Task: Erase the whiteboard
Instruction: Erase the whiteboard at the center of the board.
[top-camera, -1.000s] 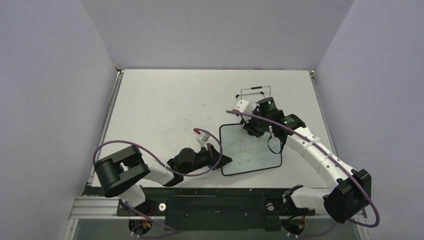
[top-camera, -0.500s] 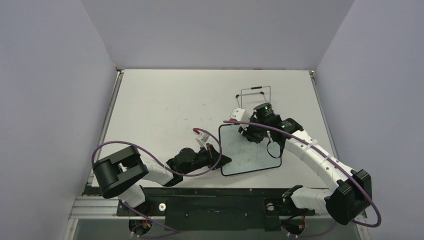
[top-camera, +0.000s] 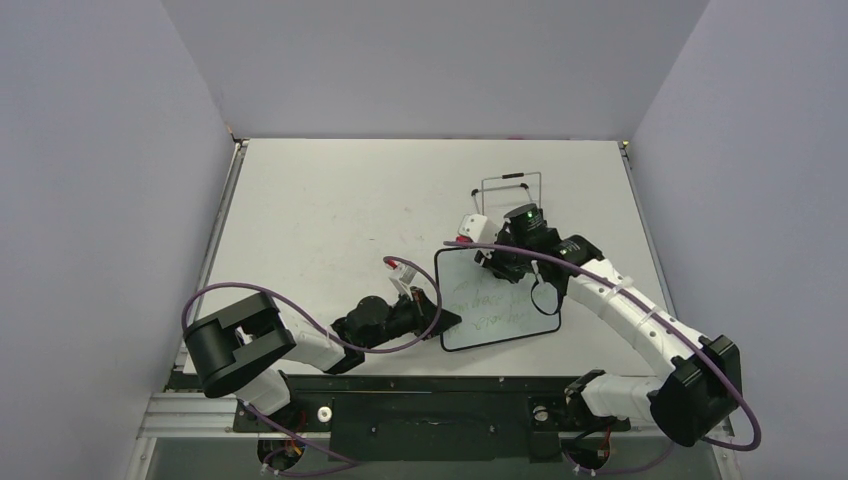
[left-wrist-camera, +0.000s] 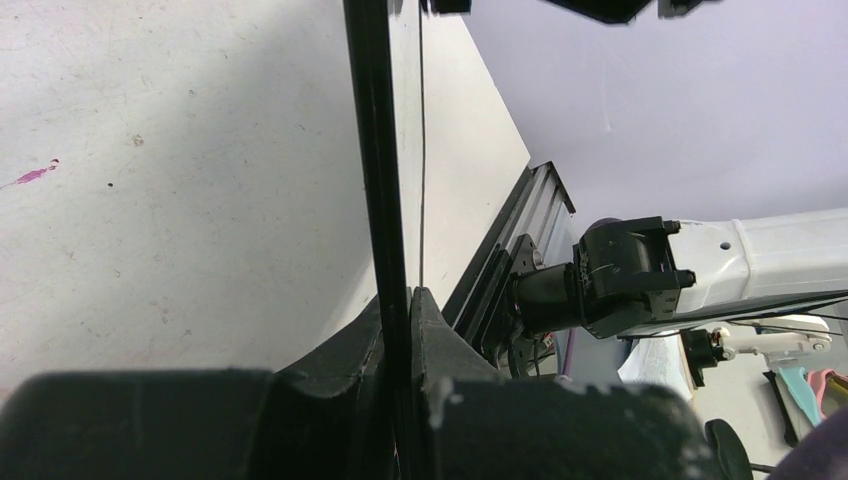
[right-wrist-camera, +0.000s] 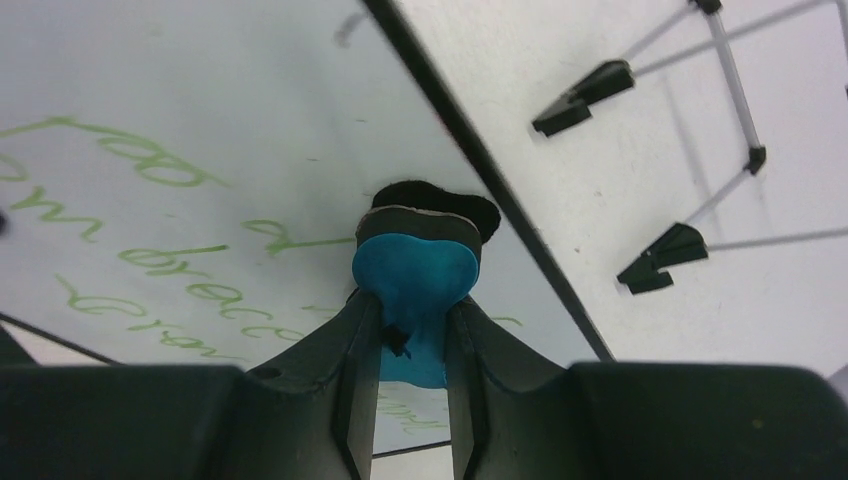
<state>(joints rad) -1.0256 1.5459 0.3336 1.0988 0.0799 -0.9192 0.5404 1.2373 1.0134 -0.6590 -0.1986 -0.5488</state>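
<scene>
1. I see the whiteboard (top-camera: 500, 325) on the bench (top-camera: 320, 200), right of centre, with green handwriting across its face.
2. My left claw (top-camera: 448, 322) meets the board's left edge near the lower corner.
3. My right claw (top-camera: 503, 268) is over the board's upper part, near its top edge.
4. A wire stand (top-camera: 512, 177) sits on the bench just behind the right arm.

One whiteboard (top-camera: 497, 325) is counted on the single tabletop (top-camera: 330, 200), along with one blue eraser (right-wrist-camera: 415, 275) and one wire stand (top-camera: 512, 186), of which two black feet (right-wrist-camera: 582, 98) are seen from the right wrist. Two arms are present, the left arm (top-camera: 310, 345) and the right arm (top-camera: 630, 305), each ending in two fingers (right-wrist-camera: 355, 350). Green handwriting (right-wrist-camera: 150, 170) is spread over perhaps four rows, which are partly hidden.
</scene>
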